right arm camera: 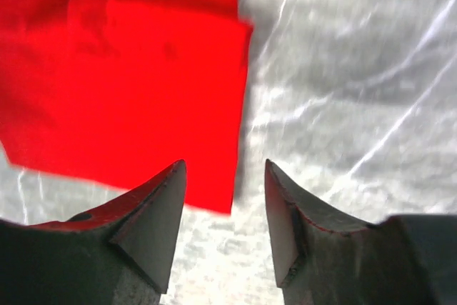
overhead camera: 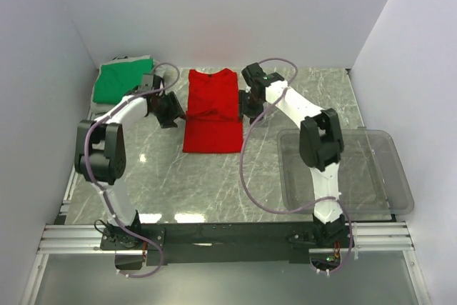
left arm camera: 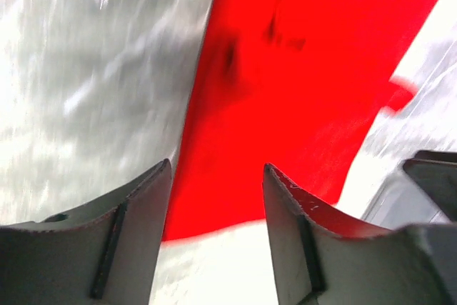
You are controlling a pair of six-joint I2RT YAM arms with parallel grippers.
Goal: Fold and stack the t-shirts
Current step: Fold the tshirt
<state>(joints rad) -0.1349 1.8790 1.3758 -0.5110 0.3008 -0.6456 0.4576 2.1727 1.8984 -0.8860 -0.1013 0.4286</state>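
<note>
**Red Shirt Flat on the Table, Both Claws Open Beside It**

In the middle of the grey marble table: the red t-shirt. Lies flat, in a long narrow shape, collar end far from the arms. Looks folded over on itself, one layer on top of another, with a step at the end of the top layer. Probably laid this way ready for one more fold, to make it short and neat.

Left gripper: sits just beside the left edge of the red cloth, low near the table. Fingers apart, nothing between them. Right gripper: sits just beside the right edge, the same way. Fingers apart, nothing held. One claw on each side, likely for lifting both edges together and keeping the cloth straight.

Far back in the left corner: the green t-shirt, well apart from the red one. Looks like a small tidy pile, but hard to tell how neatly folded. Seems a good spot for the stack.

On the right, near the arms: a clear plastic bin. Touches neither shirt.

Still to do, by the look of it: finish the red fold, then put one shirt on top of the other.
</note>
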